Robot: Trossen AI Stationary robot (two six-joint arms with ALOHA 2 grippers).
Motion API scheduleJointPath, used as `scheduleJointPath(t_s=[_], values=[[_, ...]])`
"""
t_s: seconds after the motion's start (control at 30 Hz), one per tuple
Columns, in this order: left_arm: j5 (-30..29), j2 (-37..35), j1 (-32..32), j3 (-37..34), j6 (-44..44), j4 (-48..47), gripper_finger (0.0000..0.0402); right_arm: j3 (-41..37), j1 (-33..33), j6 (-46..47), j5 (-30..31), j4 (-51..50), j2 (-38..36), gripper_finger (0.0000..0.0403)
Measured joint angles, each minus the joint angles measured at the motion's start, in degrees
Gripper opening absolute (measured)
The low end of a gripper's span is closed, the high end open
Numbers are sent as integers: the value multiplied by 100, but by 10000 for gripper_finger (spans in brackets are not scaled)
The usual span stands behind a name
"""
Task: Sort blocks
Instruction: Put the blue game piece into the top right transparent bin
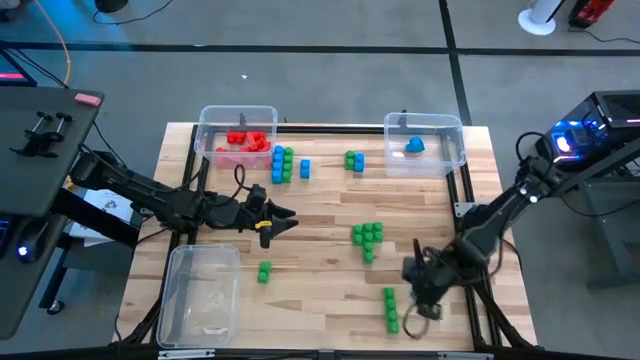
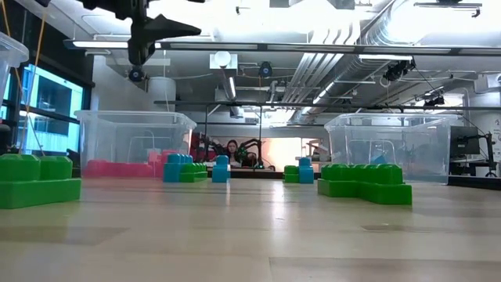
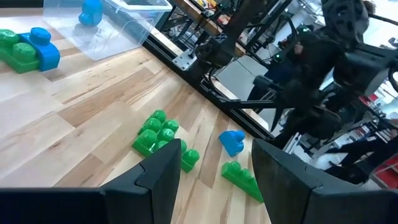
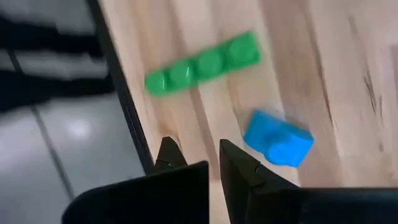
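Observation:
Red, green and blue blocks lie across the wooden table. My right gripper (image 1: 420, 288) hangs shut above the near right part, pointing steeply down, with nothing in it. Just beyond its fingertips (image 4: 198, 152) a loose blue block (image 4: 277, 138) lies tilted on the table beside a green row of blocks (image 4: 202, 62). My left gripper (image 1: 280, 220) hovers open over the table's left middle, pointing toward the right edge, empty (image 3: 217, 186). A green cluster (image 1: 366, 238) rests flat between the two arms.
A clear bin (image 1: 238, 130) at the far left holds red blocks. Another clear bin (image 1: 425, 143) at the far right holds a blue block, and a third (image 1: 200, 295) stands at the near left. Blue and green blocks (image 1: 283, 165) lie near the far edge, and a green one (image 1: 264, 271) nearer.

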Motion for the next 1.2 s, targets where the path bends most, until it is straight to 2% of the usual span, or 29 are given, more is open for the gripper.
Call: scheduleJointPath(t_s=[0.13, 0.33, 0.47, 0.6, 0.73, 0.93, 1.07, 1.2], values=[[2, 0, 0, 0, 0, -54, 184, -1, 76, -1637, -274, -336, 142, 40], [15, 0, 0, 0, -3, -68, 184, -1, -110, -3837, -64, -174, 765, 144], [15, 0, 0, 0, -103, -90, 184, -1, -111, -4855, 157, -164, 1281, 213], [13, 0, 0, 0, -160, -187, 184, -3, -38, -5703, 166, -264, 1725, 244], [-1, 0, 0, 0, -203, -216, 184, -109, 69, -6117, 239, 54, 2019, 247], [-189, 0, 0, 0, -205, -221, 184, -523, 92, -5927, 567, 364, 2115, 235], [-197, 0, 0, 0, -203, -242, 184, -550, 102, -5876, 638, 329, 2104, 172], [-188, 0, 0, 0, -199, -283, 184, -394, 100, -5875, 867, 151, 2109, 68]])
